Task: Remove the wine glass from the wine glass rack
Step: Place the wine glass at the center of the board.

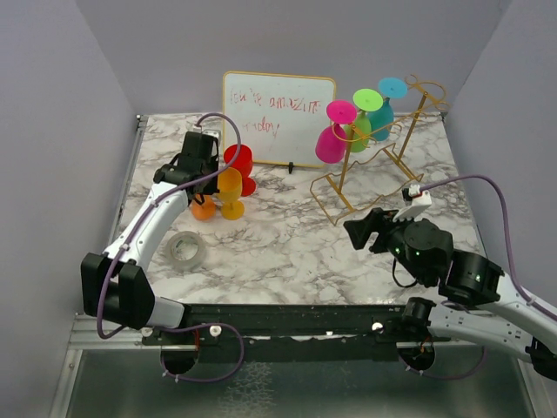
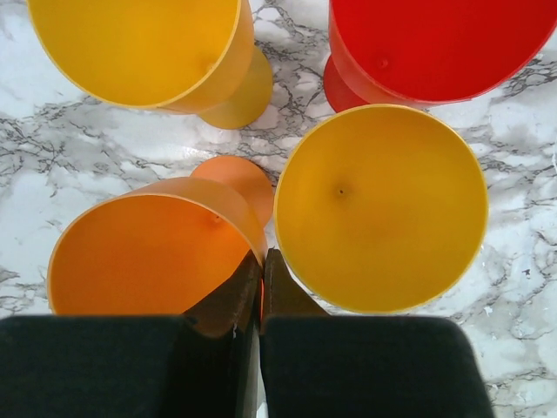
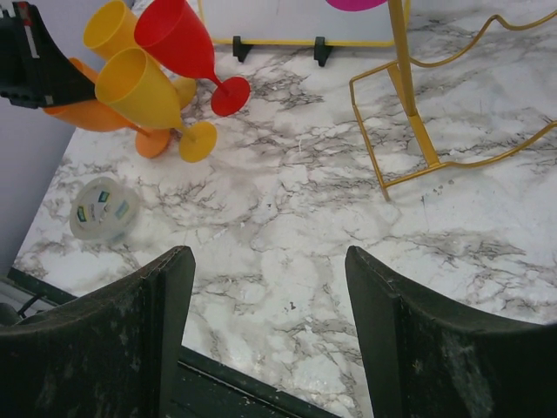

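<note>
Your rack point(image 1: 347, 170) stands at the right rear of the surface point(image 1: 287, 235), with a pink glass point(image 1: 331, 144), a green glass point(image 1: 359, 131) and a teal glass point(image 1: 381, 113) hanging upside down on it. Your right hand point(image 3: 268, 261) hovers near its base, spread wide and empty. Your left hand point(image 2: 260, 270) is pinched on the rim of a tilted orange glass point(image 2: 148, 252), just beside a yellow glass point(image 2: 435, 43).

Left gripper point(image 2: 261, 266) pinching orange glass point(image 2: 144, 257) (arm outstretched), right gripper point(image 3: 268, 257) agape

On the whiteboard point(image 1: 287, 139), handwriting includes "amazing"; rest illegible.
</note>
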Available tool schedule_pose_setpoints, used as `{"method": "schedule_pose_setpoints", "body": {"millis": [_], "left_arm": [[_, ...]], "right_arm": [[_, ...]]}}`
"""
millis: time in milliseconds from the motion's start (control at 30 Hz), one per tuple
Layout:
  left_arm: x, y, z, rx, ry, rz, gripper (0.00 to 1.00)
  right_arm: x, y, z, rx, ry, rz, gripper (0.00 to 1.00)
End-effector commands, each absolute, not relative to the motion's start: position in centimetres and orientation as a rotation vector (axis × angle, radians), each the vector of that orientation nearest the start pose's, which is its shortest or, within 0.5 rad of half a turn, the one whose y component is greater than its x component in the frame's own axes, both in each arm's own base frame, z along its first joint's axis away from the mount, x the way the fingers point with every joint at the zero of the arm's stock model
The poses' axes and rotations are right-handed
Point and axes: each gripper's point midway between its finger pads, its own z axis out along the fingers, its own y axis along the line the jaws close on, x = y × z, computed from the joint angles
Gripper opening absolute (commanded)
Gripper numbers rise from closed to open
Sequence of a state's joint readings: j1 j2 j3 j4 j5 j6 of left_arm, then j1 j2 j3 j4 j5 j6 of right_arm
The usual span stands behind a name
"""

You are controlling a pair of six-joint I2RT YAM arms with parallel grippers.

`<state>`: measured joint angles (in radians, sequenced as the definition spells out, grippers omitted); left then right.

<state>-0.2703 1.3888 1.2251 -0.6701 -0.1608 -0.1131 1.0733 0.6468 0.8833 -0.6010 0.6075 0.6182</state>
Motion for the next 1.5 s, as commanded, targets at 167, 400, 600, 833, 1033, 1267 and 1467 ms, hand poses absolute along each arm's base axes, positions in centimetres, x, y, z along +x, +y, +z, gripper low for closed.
{"method": "schedule_pose_setpoints", "body": {"millis": [167,400,600,833,1033,1267,1467], "left_arm": [[36.2,-6.7,16.1,0.08,2.378,0.054,0.0],[36.1,-6.3,16.2,0.066,2.374,0.073,0.11],[35.8,-5.7,16.6,0.047,2.373,0.097,0.26],[35.5,-5.3,17.5,0.036,2.37,0.12,0.31],[35.1,-5.1,18.6,0.041,2.354,0.115,0.34],[34.8,-5.5,20.3,0.051,2.328,0.075,0.44],[34.2,-5.4,22.6,0.036,2.28,0.056,0.48]], "right_arm": [[18.3,16.0,26.9,0.035,1.929,0.548,0.75],[18.4,16.4,26.7,0.026,1.942,0.546,0.75],[18.5,16.4,26.8,0.028,1.939,0.542,0.75],[18.6,16.5,26.8,0.027,1.935,0.542,0.75],[18.7,16.7,26.7,0.02,1.934,0.534,0.75],[19.0,17.2,26.0,0.014,1.939,0.53,0.78],[19.6,17.2,23.0,0.051,1.98,0.454,0.87]]}}
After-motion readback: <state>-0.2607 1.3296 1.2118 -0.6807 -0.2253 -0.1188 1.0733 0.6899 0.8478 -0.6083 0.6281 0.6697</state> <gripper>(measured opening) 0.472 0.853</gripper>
